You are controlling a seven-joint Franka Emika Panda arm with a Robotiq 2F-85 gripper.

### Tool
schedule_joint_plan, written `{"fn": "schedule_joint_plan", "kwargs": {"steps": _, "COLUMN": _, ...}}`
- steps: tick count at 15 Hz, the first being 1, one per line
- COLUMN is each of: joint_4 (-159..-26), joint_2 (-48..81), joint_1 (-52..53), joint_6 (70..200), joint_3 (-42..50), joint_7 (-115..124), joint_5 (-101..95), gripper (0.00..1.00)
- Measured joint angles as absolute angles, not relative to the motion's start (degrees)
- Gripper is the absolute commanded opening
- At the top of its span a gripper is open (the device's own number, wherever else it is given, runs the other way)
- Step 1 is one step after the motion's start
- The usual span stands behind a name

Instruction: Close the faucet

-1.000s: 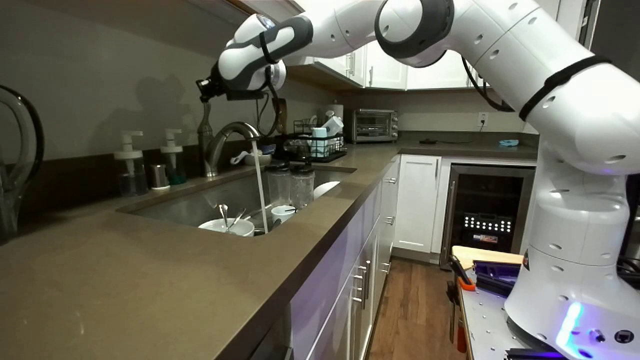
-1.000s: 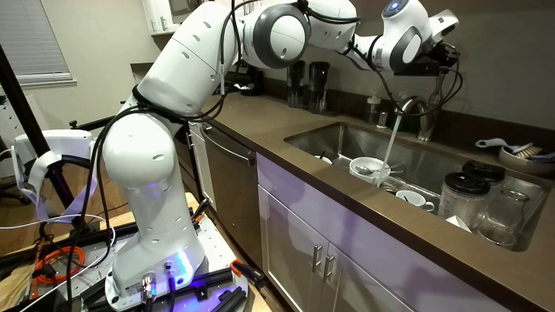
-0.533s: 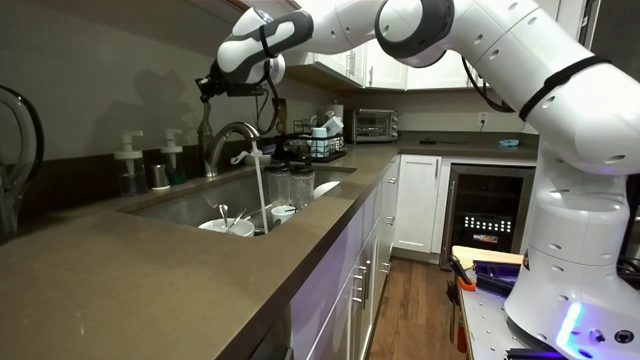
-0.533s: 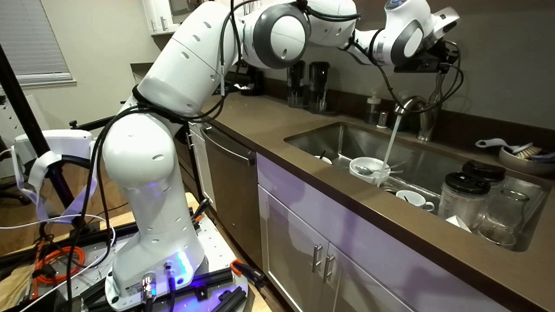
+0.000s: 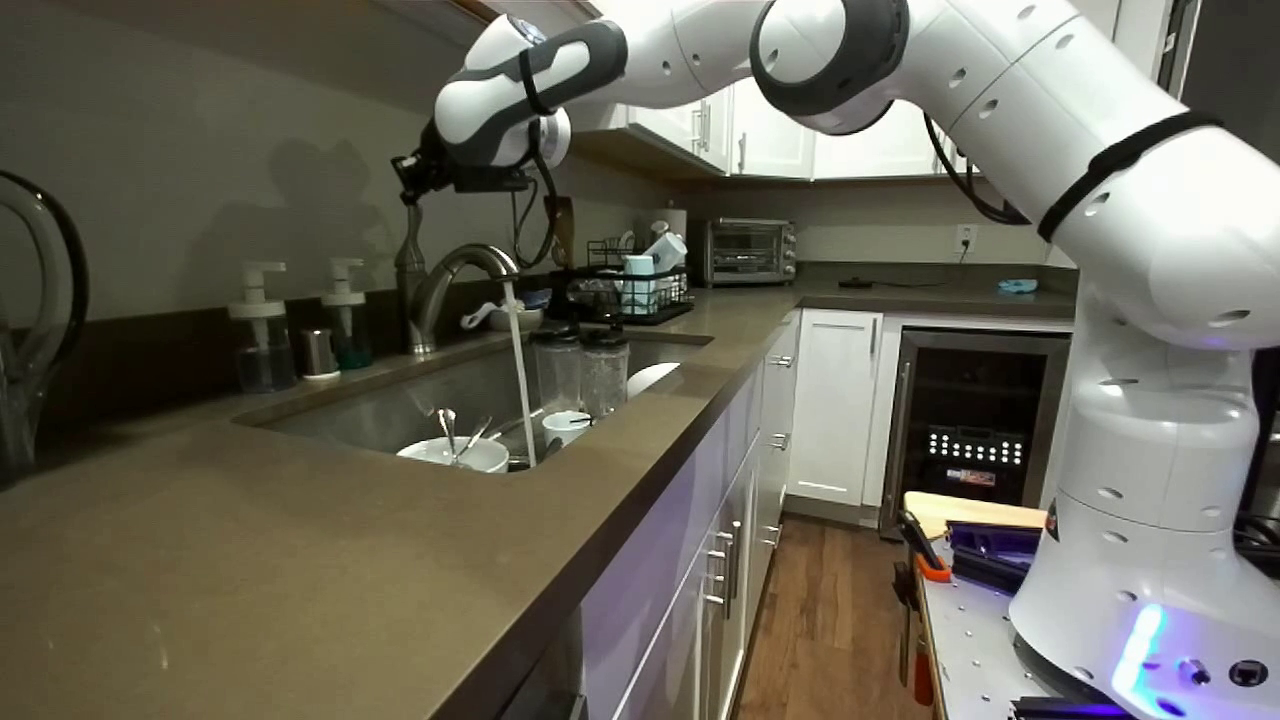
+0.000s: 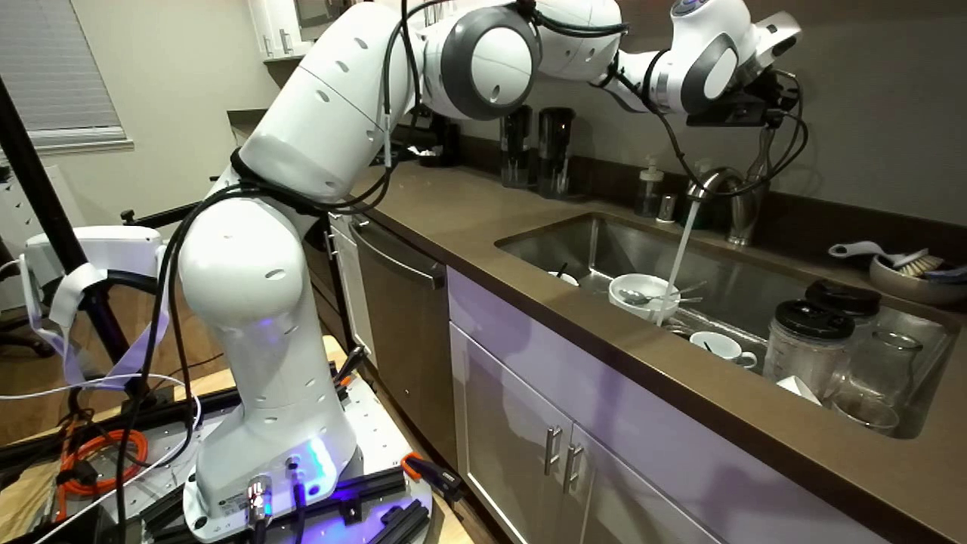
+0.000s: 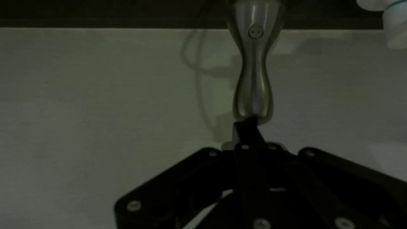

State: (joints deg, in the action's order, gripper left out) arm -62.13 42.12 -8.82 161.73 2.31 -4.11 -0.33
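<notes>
The faucet is a silver gooseneck tap (image 5: 440, 285) behind the sink, also in an exterior view (image 6: 744, 211). Water (image 5: 521, 380) runs from its spout into the sink. Its waisted handle (image 5: 409, 258) stands upright beside the spout; the wrist view shows the handle (image 7: 254, 76) with its free end towards my fingers. My gripper (image 7: 246, 122) is shut, its dark fingertips together and overlapping the handle's end. Whether they touch it is too dark to tell. In both exterior views my gripper (image 5: 408, 180) (image 6: 770, 98) is just above the handle's top, fingers mostly hidden.
The sink (image 6: 604, 234) holds a white bowl (image 6: 642, 291), a cup (image 6: 721, 347) and lidded jars (image 6: 808, 340). Soap dispensers (image 5: 262, 330) stand beside the faucet. The wall is close behind the handle. A cable loop (image 6: 793, 162) hangs from my wrist near the spout.
My wrist rose and tilted very slightly between one second and half a second ago. Since then nothing visibly moves. The handle stays upright and the water runs throughout.
</notes>
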Motion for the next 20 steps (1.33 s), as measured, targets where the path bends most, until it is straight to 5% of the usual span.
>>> {"fn": "schedule_joint_plan", "kwargs": {"steps": 20, "joint_4": -61.86, "joint_2": 41.48, "joint_1": -8.91, "joint_6": 158.52, "joint_3": 2.19, "joint_7": -5.12, "joint_5": -0.33, "gripper": 0.04}}
